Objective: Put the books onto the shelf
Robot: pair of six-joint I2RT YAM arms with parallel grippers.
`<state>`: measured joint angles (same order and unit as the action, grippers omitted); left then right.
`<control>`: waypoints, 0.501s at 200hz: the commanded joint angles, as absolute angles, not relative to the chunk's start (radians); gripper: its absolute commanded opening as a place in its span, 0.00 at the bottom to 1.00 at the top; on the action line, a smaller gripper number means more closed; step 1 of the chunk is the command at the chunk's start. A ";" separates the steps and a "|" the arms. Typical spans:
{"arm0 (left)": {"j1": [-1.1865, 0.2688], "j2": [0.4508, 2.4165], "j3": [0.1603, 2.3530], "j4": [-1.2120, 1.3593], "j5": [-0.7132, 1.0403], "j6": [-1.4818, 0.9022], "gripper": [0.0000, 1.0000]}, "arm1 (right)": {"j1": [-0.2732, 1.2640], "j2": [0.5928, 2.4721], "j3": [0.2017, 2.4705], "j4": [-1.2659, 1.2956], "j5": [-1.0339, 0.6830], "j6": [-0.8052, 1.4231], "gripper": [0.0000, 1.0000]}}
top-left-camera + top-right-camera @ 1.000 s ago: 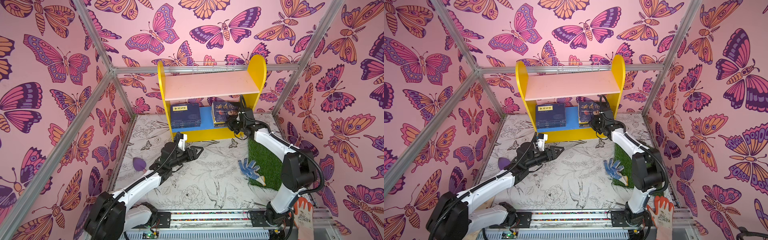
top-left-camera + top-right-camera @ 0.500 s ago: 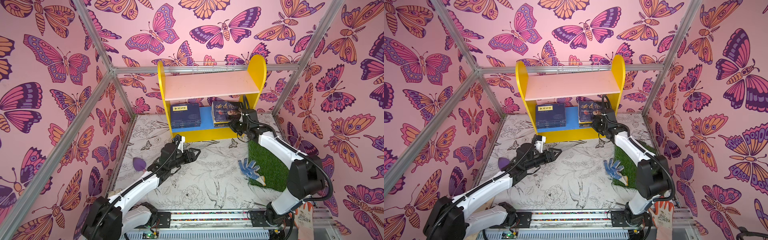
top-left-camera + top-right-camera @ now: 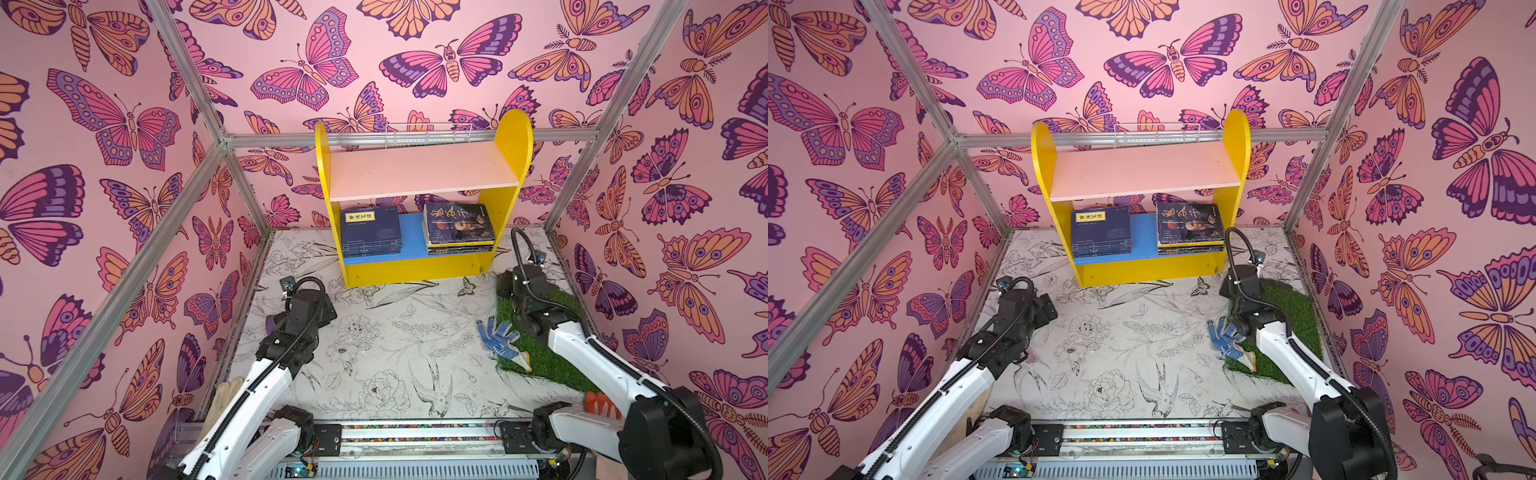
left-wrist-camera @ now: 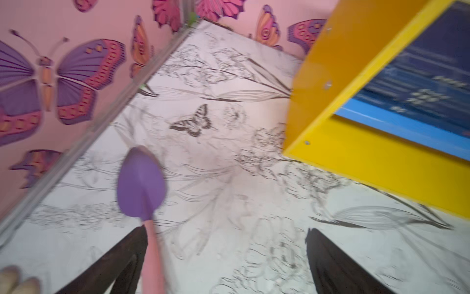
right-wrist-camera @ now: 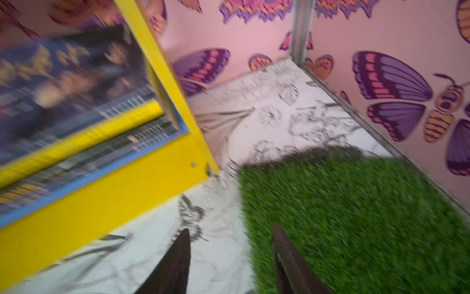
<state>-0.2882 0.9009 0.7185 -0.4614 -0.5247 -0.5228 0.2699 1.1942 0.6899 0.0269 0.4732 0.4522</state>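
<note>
On the shelf's [image 3: 415,272] blue lower board: the books [image 3: 1100,230] lie flat in two stacks.
So the navy stack [image 3: 371,230] has a yellow title label up top, print too small for me to read. The portrait stack [image 3: 459,226] shows a dark glossy cover with an old man and big gold characters, looks like 鬼谷子, plus one bright yellow spine lower down. Over the sketched-flower floor the left gripper [image 4: 226,230] is spread wide with nothing in it, a purple spatula [image 4: 141,183] lying by one finger. Same deal for the right gripper [image 5: 231,227]: parted, holding nothing, at the edge of a fuzzy green mat [image 5: 356,216].
</note>
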 commanded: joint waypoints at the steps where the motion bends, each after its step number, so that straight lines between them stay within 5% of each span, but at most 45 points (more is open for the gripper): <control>1: -0.256 0.960 0.667 -0.430 -0.670 -0.356 0.99 | 0.270 1.224 0.625 0.132 0.672 0.371 0.53; 24: -0.204 1.050 0.637 -0.369 -0.590 -0.384 0.99 | 0.264 1.279 0.677 0.014 0.800 0.420 0.54; 73: -0.188 1.262 0.716 -0.254 -0.629 -0.329 0.99 | 0.252 1.388 0.642 0.188 0.903 0.248 0.56; 100: -0.172 1.360 0.649 0.019 -0.647 -0.205 0.99 | 0.249 1.449 0.505 0.570 0.887 0.139 0.58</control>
